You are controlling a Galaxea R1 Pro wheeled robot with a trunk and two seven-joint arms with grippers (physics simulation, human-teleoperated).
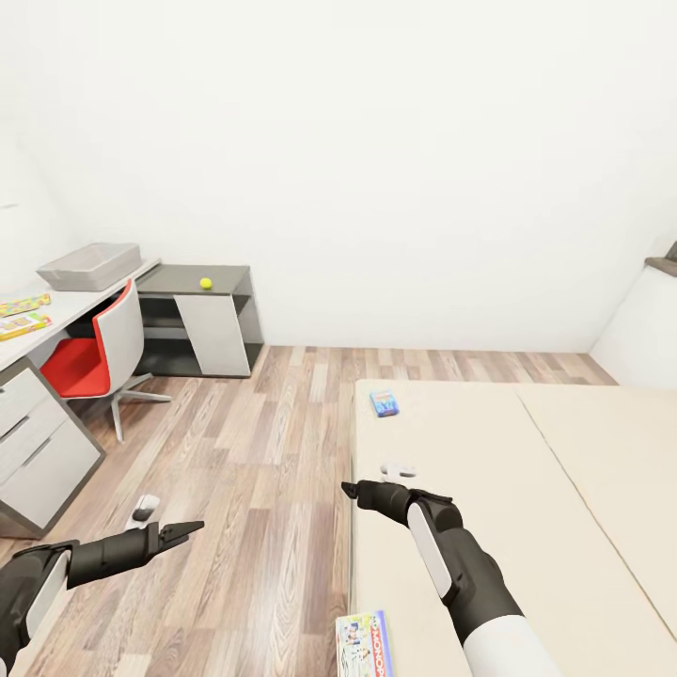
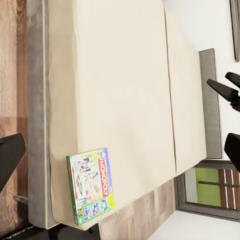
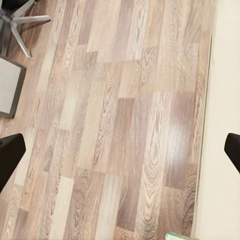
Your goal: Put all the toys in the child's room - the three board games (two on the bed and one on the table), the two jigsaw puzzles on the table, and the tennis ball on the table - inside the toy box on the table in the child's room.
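The Monopoly board game [image 1: 365, 644] [image 2: 90, 185] lies flat near the bed's [image 1: 564, 489] near corner. A smaller blue-teal board game [image 1: 384, 403] lies further up the beige mattress. On the table [image 1: 70, 308] at the left stands the grey toy box [image 1: 89, 265], with two jigsaw puzzles [image 1: 23, 315] in front of it. The tennis ball [image 1: 205, 283] rests on the lower dark cabinet. My left gripper [image 1: 193, 527] hangs open over the floor. My right gripper [image 1: 350, 489] is open above the bed's edge, its fingers [image 3: 10, 155] wide apart and empty.
A red and white swivel chair [image 1: 99, 357] stands at the desk. White drawers [image 1: 38, 442] jut out at the left. A small white and grey part of my left arm shows by the wrist, and another small white part by my right wrist.
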